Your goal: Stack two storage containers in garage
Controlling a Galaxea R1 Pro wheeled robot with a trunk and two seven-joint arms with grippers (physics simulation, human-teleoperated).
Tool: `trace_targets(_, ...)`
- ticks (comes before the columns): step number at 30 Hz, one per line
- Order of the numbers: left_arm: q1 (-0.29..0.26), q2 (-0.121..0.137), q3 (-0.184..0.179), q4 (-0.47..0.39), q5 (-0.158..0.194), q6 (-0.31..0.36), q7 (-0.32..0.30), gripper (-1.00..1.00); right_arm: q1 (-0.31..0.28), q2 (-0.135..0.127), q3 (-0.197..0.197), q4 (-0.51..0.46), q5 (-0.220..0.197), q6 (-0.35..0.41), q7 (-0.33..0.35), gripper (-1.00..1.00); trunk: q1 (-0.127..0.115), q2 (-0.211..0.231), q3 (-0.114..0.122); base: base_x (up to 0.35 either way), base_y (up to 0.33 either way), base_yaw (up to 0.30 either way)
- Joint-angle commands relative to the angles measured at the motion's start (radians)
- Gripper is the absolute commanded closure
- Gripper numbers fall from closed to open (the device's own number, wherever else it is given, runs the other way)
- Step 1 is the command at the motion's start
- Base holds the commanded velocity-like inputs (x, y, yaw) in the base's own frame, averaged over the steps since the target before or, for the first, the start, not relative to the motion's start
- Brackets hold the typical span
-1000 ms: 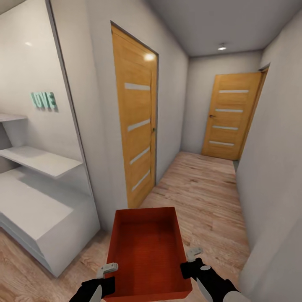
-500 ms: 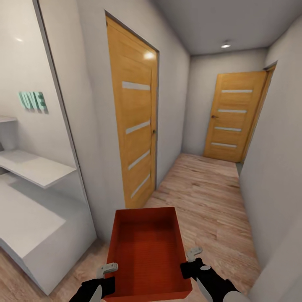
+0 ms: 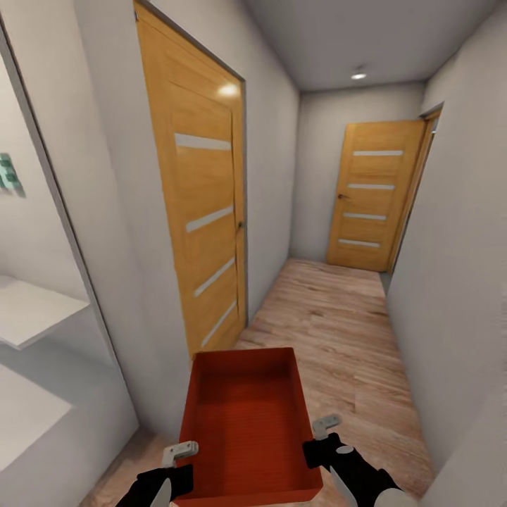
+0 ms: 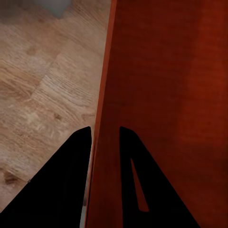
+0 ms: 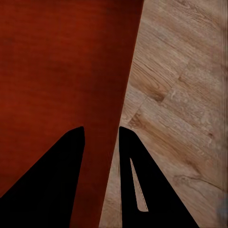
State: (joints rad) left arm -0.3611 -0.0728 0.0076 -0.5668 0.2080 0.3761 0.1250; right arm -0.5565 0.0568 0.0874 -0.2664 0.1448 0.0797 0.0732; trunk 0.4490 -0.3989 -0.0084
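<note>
You've got the storage container (image 3: pixel 246 422) pinched by both side walls, left gripper (image 3: pixel 182 451) and right gripper (image 3: pixel 325 427) clamped on, long axis pointing straight down the hallway (image 3: pixel 331 317).

Head camera is looking forward and down a narrow hallway from above both arms, taking in the red bin (image 3: pixel 248 422) near the bottom edge, the plank floor (image 3: pixel 331 317), a side door (image 3: pixel 197 218) and a far door (image 3: pixel 370 193). Left wrist camera is sitting very close, looking along the left gripper (image 4: pixel 105 135) down the bin's (image 4: pixel 161 95) left wall onto floor (image 4: pixel 47 90). Right wrist camera is doing the same at the right gripper (image 5: pixel 101 134), along the bin's (image 5: pixel 61 71) right wall and floor (image 5: pixel 180 109). All three are sharing the bin and floor.
</note>
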Motion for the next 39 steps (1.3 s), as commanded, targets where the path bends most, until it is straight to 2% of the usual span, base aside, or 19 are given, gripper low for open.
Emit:
trace_targets(1,0.001,-0.001,-0.001,-0.004,-0.021,-0.011,0.012,1.00,0.000,0.037,-0.012,0.001,0.002,0.006,0.031,1.00,0.001,-0.001,-0.001,0.323,0.000,-0.267)
trace_targets(39,0.001,-0.001,-0.001,-0.004,-0.021,-0.011,0.012,1.00,0.000,0.037,-0.012,0.001,0.002,0.006,0.031,1.00,0.001,-0.001,-0.001,0.323,0.000,-0.182)
